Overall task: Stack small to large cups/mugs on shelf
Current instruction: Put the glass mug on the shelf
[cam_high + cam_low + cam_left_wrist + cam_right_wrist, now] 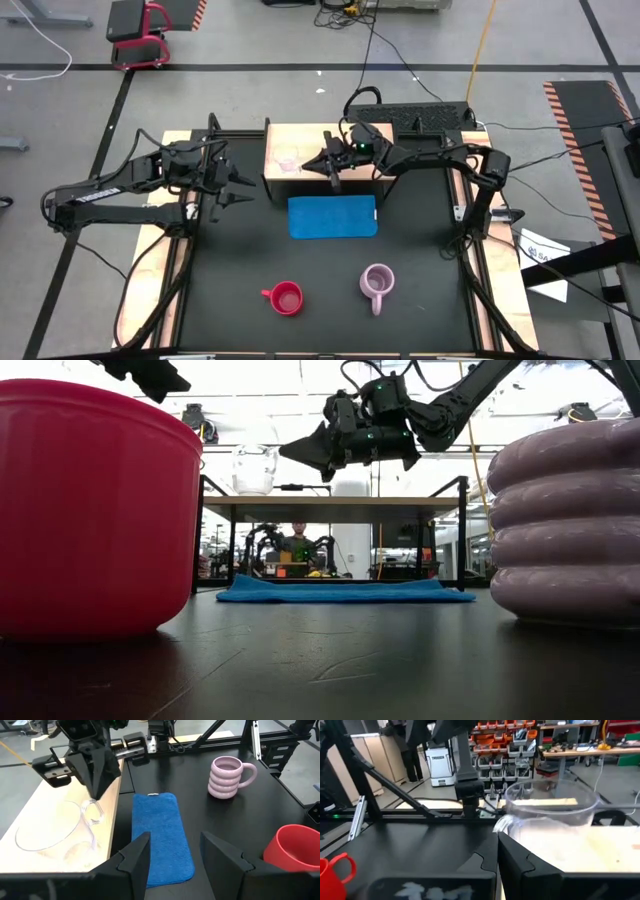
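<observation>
Red mug [285, 297] upright, handle leftward

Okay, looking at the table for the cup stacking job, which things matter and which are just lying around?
Part of the job:
glass cup, on the shelf
red mug, on the table
lilac mug, on the table
right gripper, shut, beside the glass cup
left gripper, open, empty

Just lying about:
blue mat
</observation>
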`<state>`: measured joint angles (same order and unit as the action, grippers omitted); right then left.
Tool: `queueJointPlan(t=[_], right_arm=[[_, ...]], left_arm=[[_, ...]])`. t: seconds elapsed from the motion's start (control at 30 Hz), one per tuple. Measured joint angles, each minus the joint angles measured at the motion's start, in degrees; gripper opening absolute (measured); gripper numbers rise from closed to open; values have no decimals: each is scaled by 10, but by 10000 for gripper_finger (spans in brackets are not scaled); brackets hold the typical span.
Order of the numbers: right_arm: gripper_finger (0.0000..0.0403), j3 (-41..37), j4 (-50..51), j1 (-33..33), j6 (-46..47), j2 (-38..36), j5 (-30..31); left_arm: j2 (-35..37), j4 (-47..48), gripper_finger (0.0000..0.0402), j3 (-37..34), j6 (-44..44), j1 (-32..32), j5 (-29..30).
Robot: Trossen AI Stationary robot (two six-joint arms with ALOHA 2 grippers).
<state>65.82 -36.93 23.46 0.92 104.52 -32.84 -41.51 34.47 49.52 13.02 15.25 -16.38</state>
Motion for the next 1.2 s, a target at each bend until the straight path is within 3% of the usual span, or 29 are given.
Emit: queueJointPlan(t=[1.2], right_arm=[[0, 30, -29, -41, 8, 46, -2]], left_arm=[[0, 0, 172, 0, 0, 0, 0]])
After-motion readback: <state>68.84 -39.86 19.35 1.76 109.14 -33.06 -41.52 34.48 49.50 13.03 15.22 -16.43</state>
